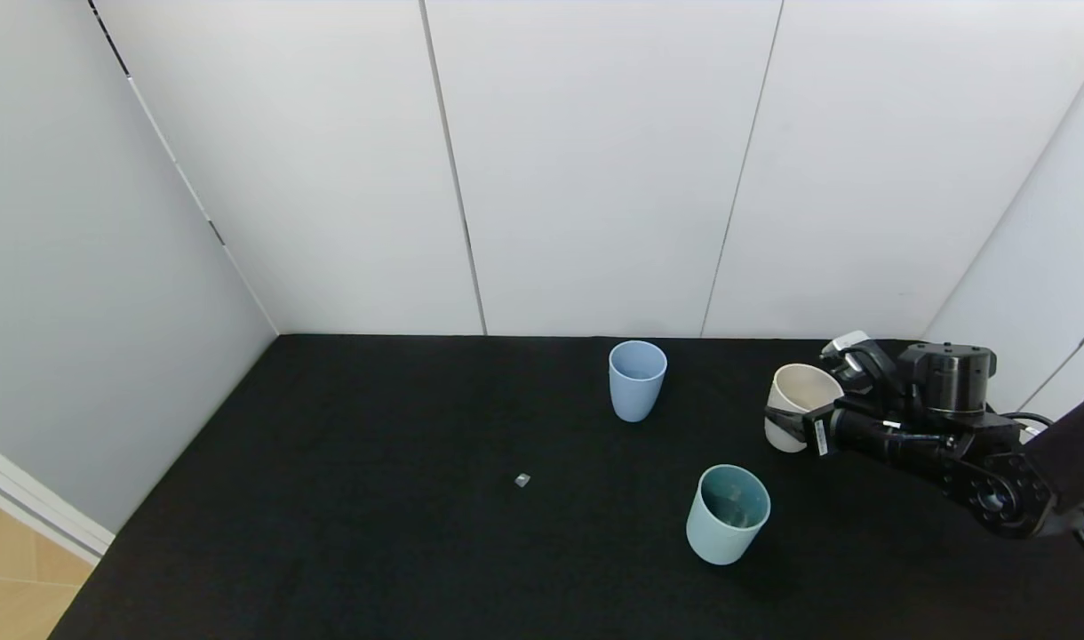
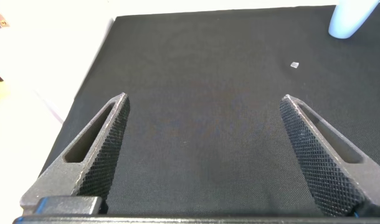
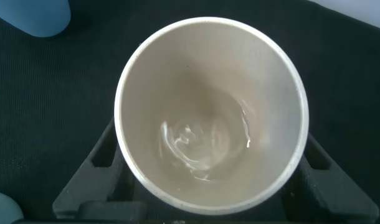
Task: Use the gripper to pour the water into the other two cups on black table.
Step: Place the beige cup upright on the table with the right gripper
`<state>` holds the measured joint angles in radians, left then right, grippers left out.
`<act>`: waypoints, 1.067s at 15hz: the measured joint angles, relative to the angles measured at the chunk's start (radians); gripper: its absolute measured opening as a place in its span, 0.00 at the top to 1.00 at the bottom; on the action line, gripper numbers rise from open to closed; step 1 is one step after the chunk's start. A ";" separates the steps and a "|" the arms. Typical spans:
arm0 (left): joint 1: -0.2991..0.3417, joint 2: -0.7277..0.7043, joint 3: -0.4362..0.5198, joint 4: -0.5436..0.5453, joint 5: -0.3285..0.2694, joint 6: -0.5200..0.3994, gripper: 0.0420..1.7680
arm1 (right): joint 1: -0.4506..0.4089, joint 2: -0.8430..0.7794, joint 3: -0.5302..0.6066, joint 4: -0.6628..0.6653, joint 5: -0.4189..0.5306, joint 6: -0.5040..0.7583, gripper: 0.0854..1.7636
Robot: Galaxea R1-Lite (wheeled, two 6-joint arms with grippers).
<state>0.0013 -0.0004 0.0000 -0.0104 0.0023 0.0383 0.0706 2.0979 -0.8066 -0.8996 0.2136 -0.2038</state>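
My right gripper (image 1: 793, 416) is shut on the cream-beige cup (image 1: 798, 402) at the right of the black table (image 1: 373, 533), and the cup leans a little. In the right wrist view the gripper (image 3: 209, 158) has one finger on each side of the cup (image 3: 209, 74), and a little clear water (image 3: 202, 149) ripples at its bottom. The periwinkle blue cup (image 1: 637, 380) stands upright farther back and to the left. The teal cup (image 1: 727, 514) stands upright nearer me. My left gripper (image 2: 204, 102) is open and empty over bare table, out of the head view.
A tiny grey speck (image 1: 522, 480) lies left of the teal cup and also shows in the left wrist view (image 2: 294, 65). White walls close the table at the back and on both sides. The blue cup (image 2: 352, 15) shows far off in the left wrist view.
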 joint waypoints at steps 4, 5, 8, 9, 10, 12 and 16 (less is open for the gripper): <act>0.000 0.000 0.000 0.000 0.000 0.000 0.03 | -0.001 0.021 -0.007 0.000 0.000 0.000 0.29; 0.000 0.000 0.000 0.000 0.000 0.000 0.03 | -0.001 0.026 -0.008 -0.001 0.000 0.000 0.29; 0.000 0.000 0.000 0.000 0.000 0.000 0.03 | -0.001 0.035 -0.009 -0.001 0.000 -0.001 0.29; 0.000 0.000 0.000 0.000 0.000 0.000 0.03 | -0.001 0.037 -0.009 -0.001 -0.001 -0.003 0.27; 0.000 0.000 0.000 0.000 0.000 0.000 0.03 | 0.000 0.037 -0.008 -0.002 -0.001 -0.003 0.23; 0.000 0.000 0.000 0.000 0.000 0.000 0.03 | 0.000 0.038 -0.008 -0.002 -0.001 -0.002 0.19; 0.000 0.000 0.000 0.000 0.000 0.000 0.03 | -0.002 0.028 -0.008 -0.002 0.000 0.000 0.13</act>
<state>0.0013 -0.0004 0.0000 -0.0104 0.0028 0.0383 0.0683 2.1260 -0.8143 -0.9019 0.2134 -0.2043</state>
